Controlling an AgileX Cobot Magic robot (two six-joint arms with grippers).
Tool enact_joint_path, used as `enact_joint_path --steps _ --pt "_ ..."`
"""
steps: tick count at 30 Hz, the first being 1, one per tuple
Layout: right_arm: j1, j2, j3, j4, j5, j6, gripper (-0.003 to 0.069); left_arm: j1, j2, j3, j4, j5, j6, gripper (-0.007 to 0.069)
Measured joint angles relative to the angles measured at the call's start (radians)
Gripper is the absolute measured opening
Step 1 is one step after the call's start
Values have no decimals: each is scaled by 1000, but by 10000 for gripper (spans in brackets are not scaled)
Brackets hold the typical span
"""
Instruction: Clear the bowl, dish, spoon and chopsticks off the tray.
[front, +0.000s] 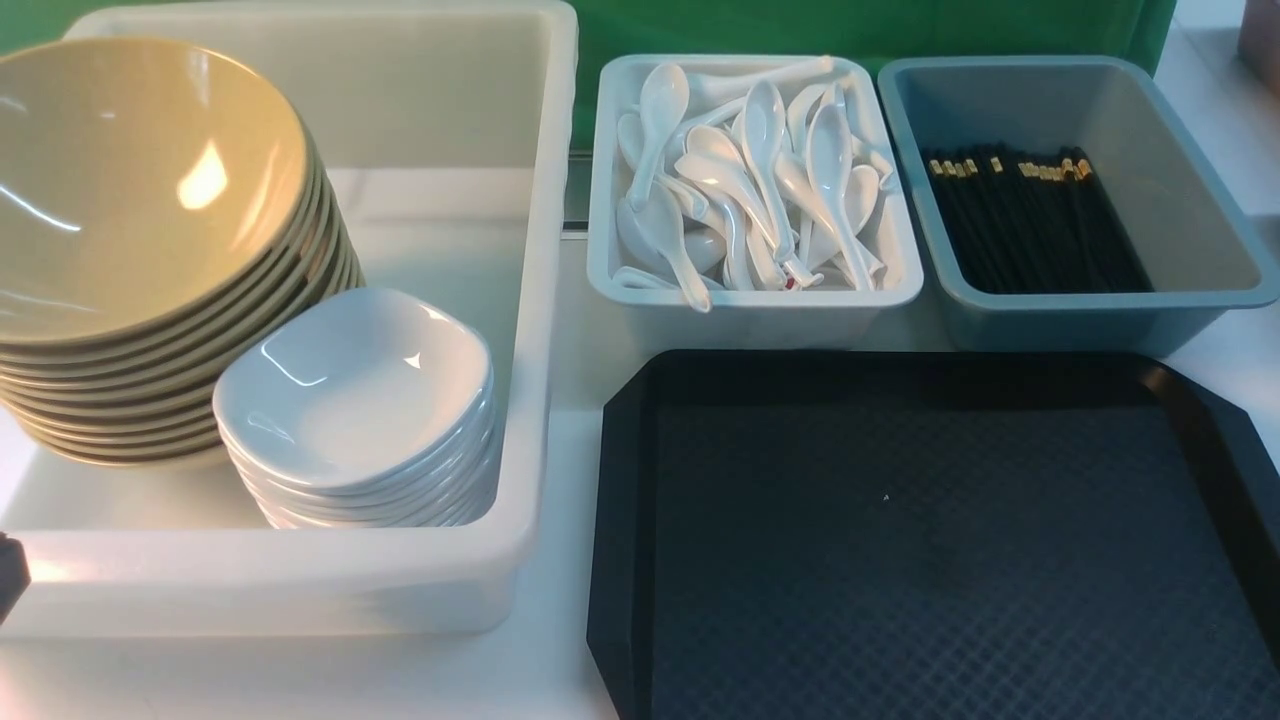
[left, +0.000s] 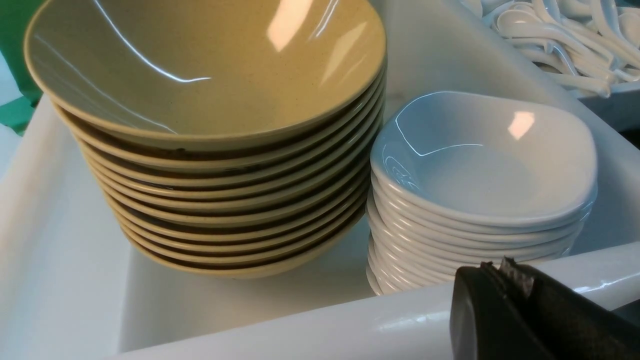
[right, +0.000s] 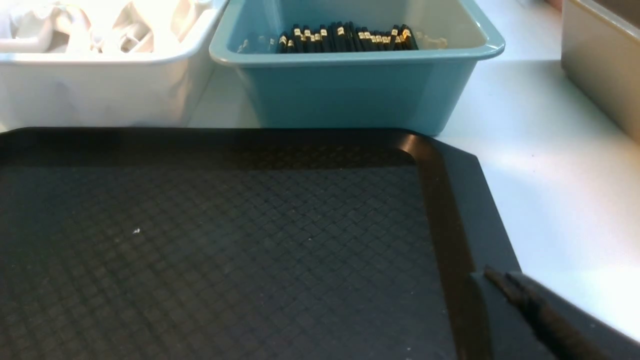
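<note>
The tray (front: 930, 540) holds nothing; one bowl stack (front: 150, 250), one dish stack (front: 355, 410); left gripper (left: 505, 272) and right gripper (right: 500, 280) both closed, empty.

No readable text, label, brand, number or sign appears in any of the views.

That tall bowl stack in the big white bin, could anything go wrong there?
Possibly. The tan bowl stack sits tilted in the white bin beside the white dish stack; a knock might slide it. The shut left tool sits close to the bin's rim, so a careless move could bump it.
</note>
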Motion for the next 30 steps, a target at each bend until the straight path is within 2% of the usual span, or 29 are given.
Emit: enact_joint_path --steps 14,17,20,21,23,24,27,30 --pt "0 0 0 0 0 0 50 0 -6 9 -2 -5 -2 -8" --pt "0 0 0 0 0 0 53 12 -16 65 -6 -73 -2 -8" --pt "0 0 0 0 0 0 59 72 -37 175 -33 -246 -1 -8" --pt "0 0 0 0 0 0 59 72 -39 183 -35 -259 -1 -8" --pt "0 0 0 0 0 0 60 144 -93 317 -56 -443 -1 -8" --pt "0 0 0 0 0 0 60 165 -114 350 -58 -478 -1 -8" --pt "0 0 0 0 0 0 62 203 -165 429 -61 -498 -1 -8" --pt "0 0 0 0 0 0 65 231 -174 449 -61 -442 -1 -8"
